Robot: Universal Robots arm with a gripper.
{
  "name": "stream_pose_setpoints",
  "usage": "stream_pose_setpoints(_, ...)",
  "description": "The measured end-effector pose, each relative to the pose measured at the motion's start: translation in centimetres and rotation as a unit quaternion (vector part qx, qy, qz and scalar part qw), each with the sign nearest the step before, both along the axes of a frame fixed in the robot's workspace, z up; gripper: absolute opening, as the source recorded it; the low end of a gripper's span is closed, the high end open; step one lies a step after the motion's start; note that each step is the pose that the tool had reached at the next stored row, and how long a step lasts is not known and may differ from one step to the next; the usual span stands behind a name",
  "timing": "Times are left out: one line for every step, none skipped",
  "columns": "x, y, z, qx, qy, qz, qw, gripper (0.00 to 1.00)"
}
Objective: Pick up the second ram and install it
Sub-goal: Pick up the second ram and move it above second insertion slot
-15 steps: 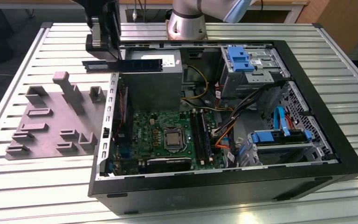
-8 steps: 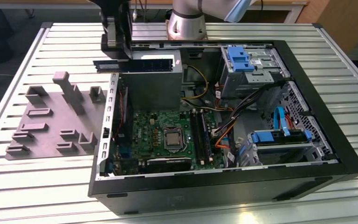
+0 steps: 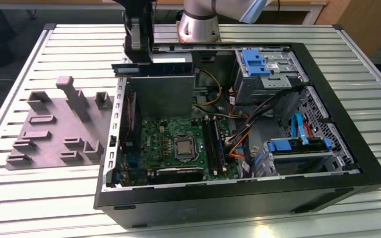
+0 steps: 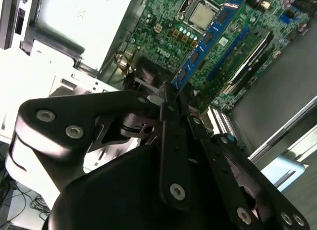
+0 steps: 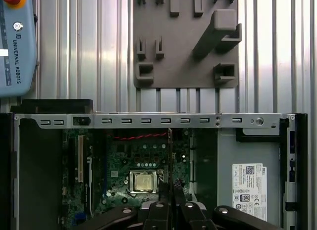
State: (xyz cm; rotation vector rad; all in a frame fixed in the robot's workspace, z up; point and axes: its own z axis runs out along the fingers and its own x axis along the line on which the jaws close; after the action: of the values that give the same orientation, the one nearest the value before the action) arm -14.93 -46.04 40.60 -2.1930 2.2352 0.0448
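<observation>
The second ram (image 3: 154, 68) is a long dark stick with a pale label. It hangs level above the far left corner of the open computer case (image 3: 349, 148), over the grey metal cover. My gripper (image 3: 139, 58) is shut on its top edge. In the second wrist view the ram (image 4: 208, 37) looks blue with black chips and juts out from my gripper (image 4: 170, 95) toward the green motherboard (image 4: 163, 32). The first wrist view shows the ram (image 5: 169, 151) edge-on above the board, clamped in my gripper (image 5: 169, 188). The black memory slots (image 3: 212, 144) lie beside the processor (image 3: 184, 147).
A grey holder plate (image 3: 51, 124) with raised blocks lies on the slatted table at the exterior view's left of the case. Blue drive brackets (image 3: 253, 62) and bundled cables (image 3: 243, 134) fill the case's right side. A teach pendant (image 5: 15, 42) lies on the table.
</observation>
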Motion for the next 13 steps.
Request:
stream_pose_setpoints(0.23,0.0,0.0,0.0,0.0,0.0,1.0,0.14)
stream_pose_setpoints(0.46,0.0,0.0,0.0,0.0,0.0,1.0,0.14)
stream_pose_setpoints(0.7,0.0,0.0,0.0,0.0,0.0,1.0,0.14)
stream_pose_setpoints(0.98,0.0,0.0,0.0,0.0,0.0,1.0,0.14)
stream_pose_setpoints(1.25,0.0,0.0,0.0,0.0,0.0,1.0,0.14)
stream_pose_setpoints(1.53,0.0,0.0,0.0,0.0,0.0,1.0,0.14)
stream_pose_setpoints(1.81,0.0,0.0,0.0,0.0,0.0,1.0,0.14)
stream_pose_setpoints(2.1,0.0,0.0,0.0,0.0,0.0,1.0,0.14)
stream_pose_setpoints(2.4,0.0,0.0,0.0,0.0,0.0,1.0,0.14)
stream_pose_setpoints(2.68,0.0,0.0,0.0,0.0,0.0,1.0,0.14)
stream_pose_setpoints(2.99,0.0,0.0,0.0,0.0,0.0,1.0,0.14)
stream_pose_setpoints(3.29,0.0,0.0,0.0,0.0,0.0,1.0,0.14)
stream_pose_setpoints(3.59,0.0,0.0,0.0,0.0,0.0,1.0,0.14)
